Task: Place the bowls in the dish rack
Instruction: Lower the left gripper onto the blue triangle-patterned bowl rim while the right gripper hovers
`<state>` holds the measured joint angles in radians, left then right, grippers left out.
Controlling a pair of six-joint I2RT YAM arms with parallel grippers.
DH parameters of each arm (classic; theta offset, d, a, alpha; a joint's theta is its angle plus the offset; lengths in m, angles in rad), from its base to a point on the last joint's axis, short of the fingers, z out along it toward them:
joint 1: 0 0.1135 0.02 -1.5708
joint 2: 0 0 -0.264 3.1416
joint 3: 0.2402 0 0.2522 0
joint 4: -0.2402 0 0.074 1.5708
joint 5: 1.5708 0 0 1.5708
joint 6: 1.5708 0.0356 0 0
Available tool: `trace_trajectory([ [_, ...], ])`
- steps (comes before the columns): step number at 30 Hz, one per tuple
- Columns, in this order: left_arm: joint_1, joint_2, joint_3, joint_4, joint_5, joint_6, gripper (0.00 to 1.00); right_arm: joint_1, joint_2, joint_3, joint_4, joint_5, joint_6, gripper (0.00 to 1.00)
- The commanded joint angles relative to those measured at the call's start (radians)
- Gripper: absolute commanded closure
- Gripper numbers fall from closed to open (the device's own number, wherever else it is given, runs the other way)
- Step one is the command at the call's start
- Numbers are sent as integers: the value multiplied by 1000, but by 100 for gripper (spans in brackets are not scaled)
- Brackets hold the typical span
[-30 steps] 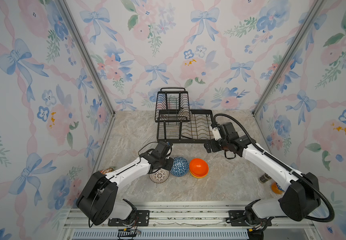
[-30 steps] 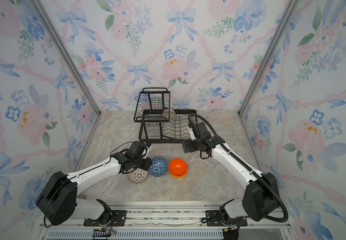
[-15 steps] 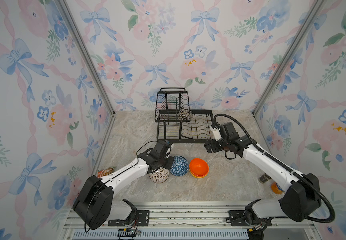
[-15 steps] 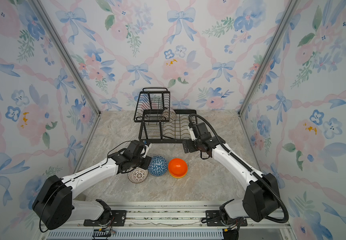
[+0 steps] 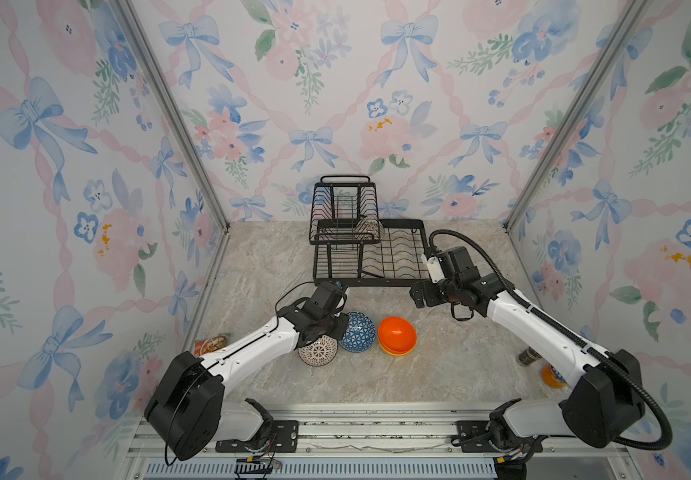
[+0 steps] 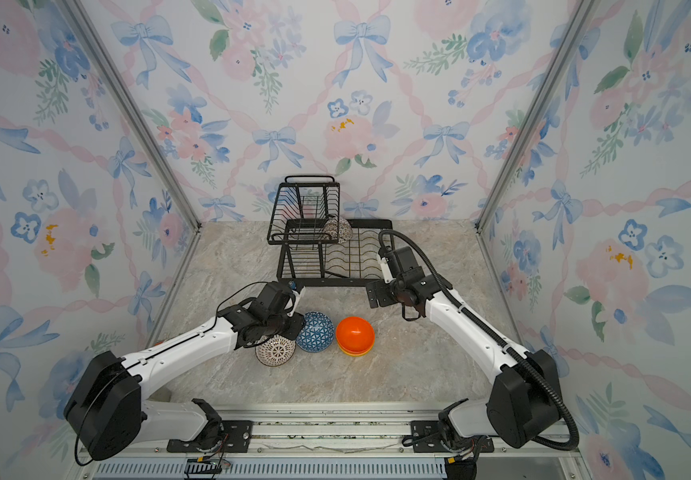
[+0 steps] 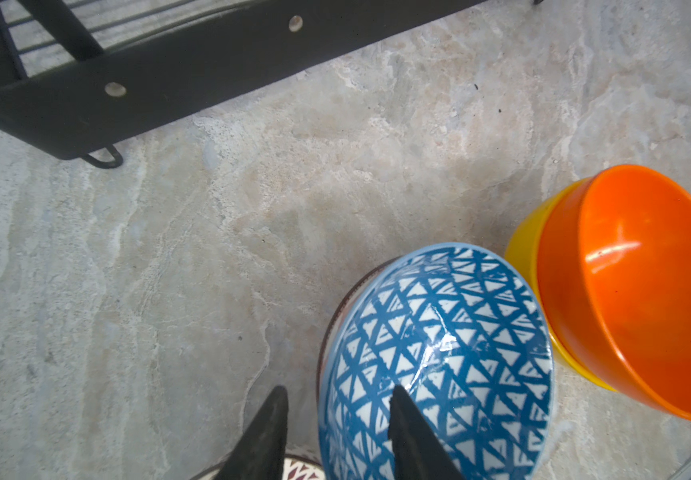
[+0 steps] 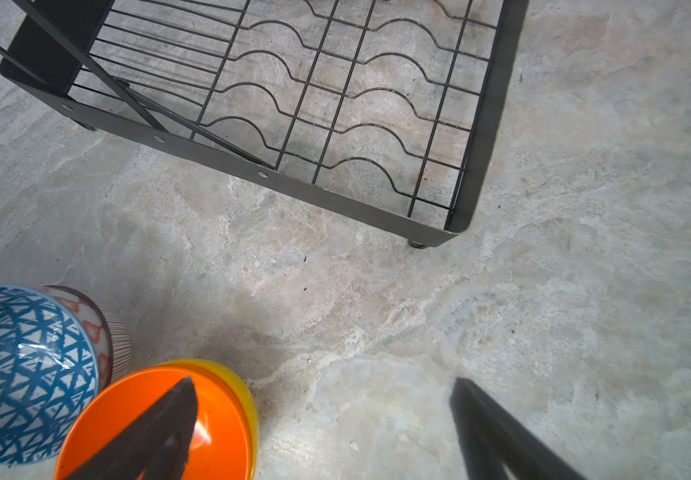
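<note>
Blue bowl [image 7: 439, 353] rim between parted left fingers [image 7: 266, 432]; right fingers [image 8: 160, 432] spread wide.

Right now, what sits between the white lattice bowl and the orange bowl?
The blue triangle-patterned bowl lies between the lattice bowl and orange bowl; both top views show it.

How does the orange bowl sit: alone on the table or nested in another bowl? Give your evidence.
Nested. The orange bowl sits inside the yellow bowl, whose wall shows beyond its rim in both wrist views.
</note>
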<state>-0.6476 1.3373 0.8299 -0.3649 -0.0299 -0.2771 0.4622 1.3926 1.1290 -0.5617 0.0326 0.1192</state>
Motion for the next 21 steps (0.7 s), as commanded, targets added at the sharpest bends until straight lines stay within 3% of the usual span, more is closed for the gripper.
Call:
trace_trajectory([
  [1,-3,38,27,-17,-17,6,57,-12,-22,-18,6,-11,-9,3],
  [4,-3,71,31,-16,-16,5,58,-12,-23,-22,11,-14,-7,3],
  [10,-3,88,44,-16,-19,3,76,-12,-25,-30,13,-16,-6,3],
  [21,-2,62,46,-15,-29,5,98,-21,-27,-32,15,-18,-9,3],
])
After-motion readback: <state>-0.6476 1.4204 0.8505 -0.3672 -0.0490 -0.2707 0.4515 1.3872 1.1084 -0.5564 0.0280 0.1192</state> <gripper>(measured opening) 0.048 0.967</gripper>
